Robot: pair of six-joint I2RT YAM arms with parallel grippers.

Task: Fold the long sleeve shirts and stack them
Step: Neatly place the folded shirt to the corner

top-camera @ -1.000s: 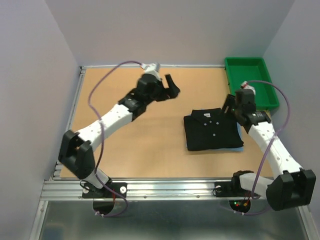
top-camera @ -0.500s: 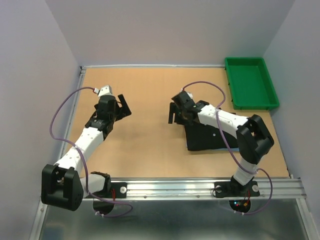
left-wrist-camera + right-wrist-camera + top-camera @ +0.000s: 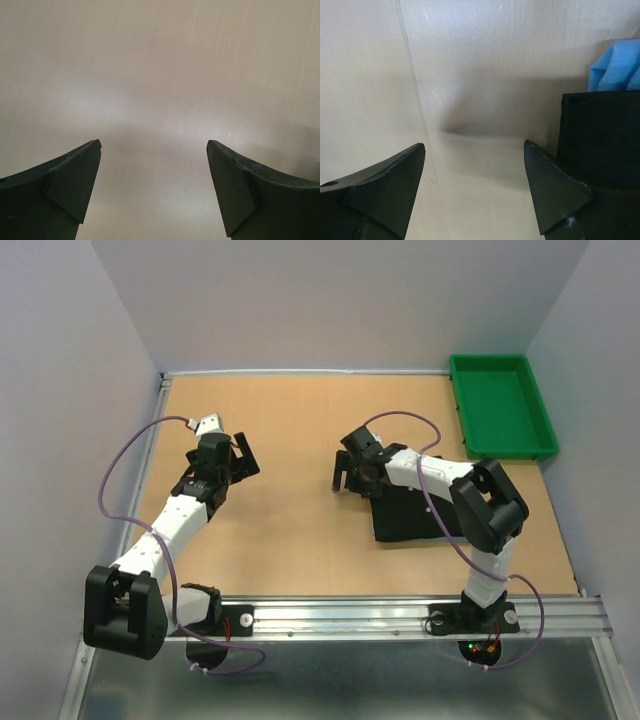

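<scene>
Enclosing the scene on three sides, plain pale lilac-grey walls [image 3: 320,300] rise around a brown board table [image 3: 290,550]. A ribbed metal rail [image 3: 340,615] runs along the near edge and carries both arm bases. In the wrist views the board looks pale and matt, with soft glare and faint scratches. A thin seam [image 3: 420,110] runs down it in the right wrist view.

A green tray [image 3: 498,410] sits in the far right corner, close beside the clothes.

The left arm [image 3: 170,525] stretches from its base toward the left middle of the table. The right arm [image 3: 440,475] bends back on itself and reaches leftward across the folded pile. Each trails a purple cable [image 3: 120,465].

The black shirt [image 3: 405,518] lies folded into a neat rectangle right of the table's centre, partly covered by the right arm. In the right wrist view its folded edge [image 3: 600,125] shows beside the right finger. A bit of the blue shirt [image 3: 617,62] pokes out past it, touching it; how far the blue runs beneath cannot be told.

The left gripper [image 3: 243,455] hangs over bare board, its jaws wide apart with nothing between them [image 3: 154,145]. The right gripper [image 3: 343,478] sits just off the black shirt's far left corner, its jaws also apart and holding nothing [image 3: 474,145].
</scene>
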